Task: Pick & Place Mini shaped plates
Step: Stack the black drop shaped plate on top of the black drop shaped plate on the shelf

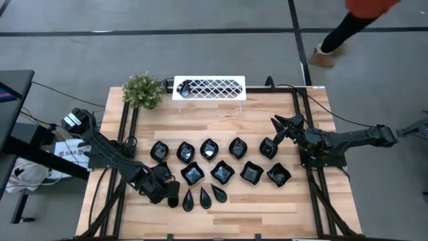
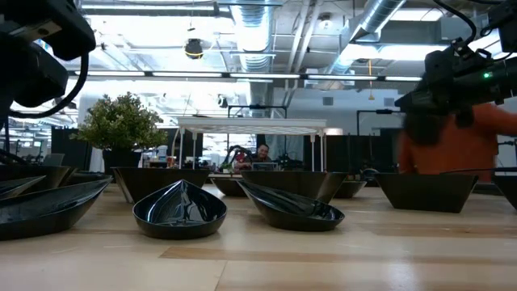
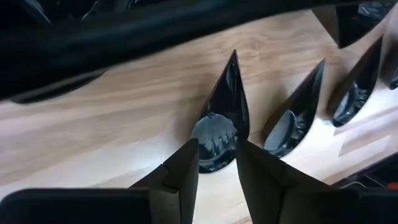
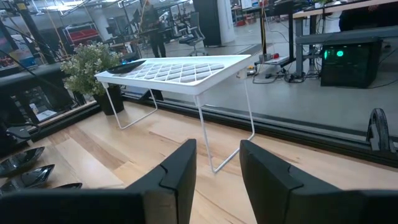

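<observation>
Black glossy dishes fill the middle of the wooden table (image 1: 281,201). Over on the left, the left gripper (image 1: 172,194) hangs low by the near edge, at the left end of a short row of teardrop plates (image 1: 202,196). Its fingers (image 3: 180,171) stand slightly apart just above the round end of the first teardrop plate (image 3: 221,121), and from where I stand they look clear of it, though I cannot be sure. Two more teardrops lie just beside it, points aimed the same way. Beyond them sit two rows of leaf-like bowls (image 1: 185,151) and wavy squares (image 1: 221,171). At the back edge a small potted plant (image 1: 142,90) stands beside the white lattice rack (image 1: 209,88), and one dark dish (image 1: 184,86) rests on the rack's left end. On the right, the right gripper (image 1: 279,125) hovers above the end of the bowl row, fingers parted and holding nothing. A person (image 1: 354,20) in orange passes beyond the table's far right corner.
</observation>
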